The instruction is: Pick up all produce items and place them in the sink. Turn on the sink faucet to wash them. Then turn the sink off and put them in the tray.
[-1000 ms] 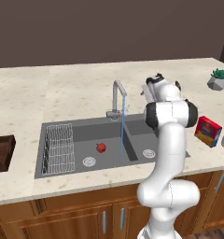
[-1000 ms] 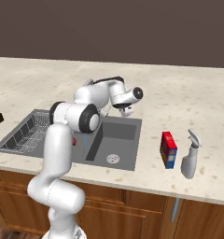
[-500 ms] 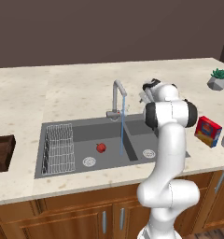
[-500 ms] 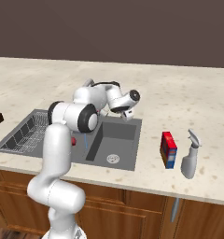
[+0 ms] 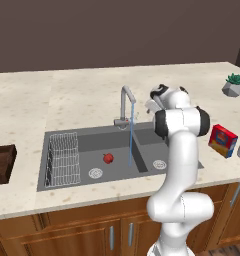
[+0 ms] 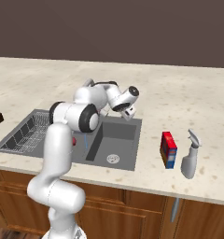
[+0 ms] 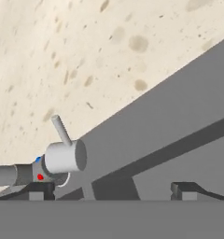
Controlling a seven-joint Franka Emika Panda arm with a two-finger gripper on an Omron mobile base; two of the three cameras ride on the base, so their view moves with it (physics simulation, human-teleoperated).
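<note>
Swung slightly toward the sink faucet [image 5: 125, 106], the hand's jaws stand wide, water running beside the red fruit [image 5: 108, 158].

The arm's hand swung left toward the sink faucet [image 5: 126, 106], away from the right basin's far rim; the gripper [image 6: 128, 112] dropped lower over the sink [image 6: 125, 131], jaws wide apart; its fingertips [image 7: 40, 190] drew close beside the faucet's lever.
</note>
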